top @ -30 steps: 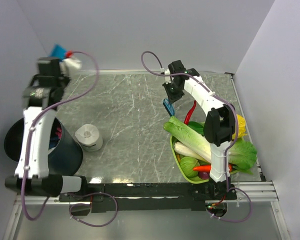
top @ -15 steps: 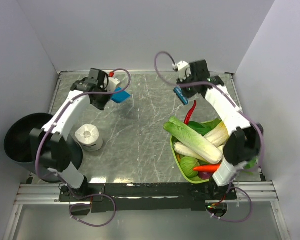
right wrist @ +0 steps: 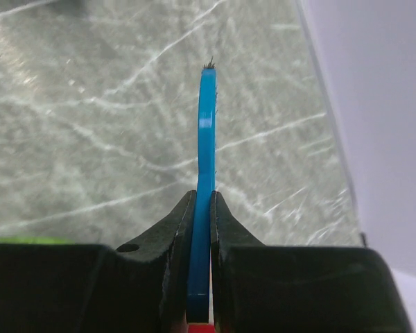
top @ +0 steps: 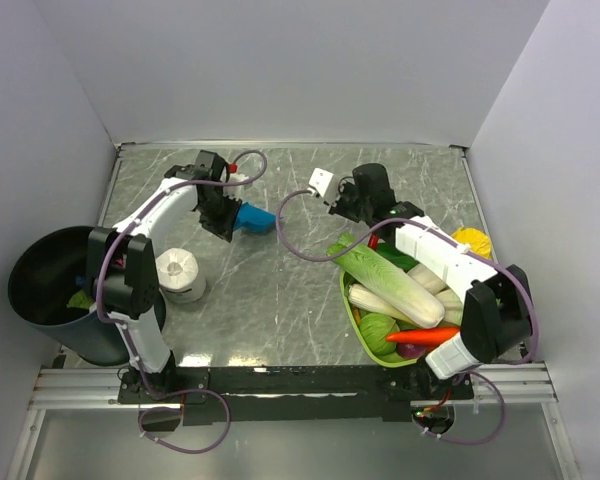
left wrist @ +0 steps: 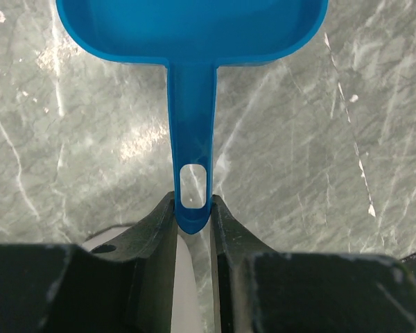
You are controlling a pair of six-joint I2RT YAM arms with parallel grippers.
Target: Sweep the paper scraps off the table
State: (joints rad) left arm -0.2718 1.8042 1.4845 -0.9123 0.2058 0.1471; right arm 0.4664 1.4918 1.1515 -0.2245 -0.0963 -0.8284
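No paper scraps show on the grey marble table (top: 280,280) in any view. My left gripper (top: 223,207) is shut on the handle of a blue dustpan (top: 254,219) that lies low over the far left of the table. In the left wrist view the handle (left wrist: 192,139) runs out from between my fingers (left wrist: 193,208) to the empty pan (left wrist: 194,28). My right gripper (top: 352,203) is near the far middle and is shut on a thin blue brush (right wrist: 206,139), which is seen edge-on above bare table in the right wrist view.
A black bin (top: 40,295) stands at the left edge with something green inside. A white tissue roll (top: 177,272) stands beside it. A green basket (top: 352,305) of vegetables fills the right side. A red chilli (top: 372,241) pokes out under my right arm. White walls enclose the table.
My left arm swung from the far left corner of the table in toward the middle and lowered the dustpan. My right arm raised the brush a little near the far middle.
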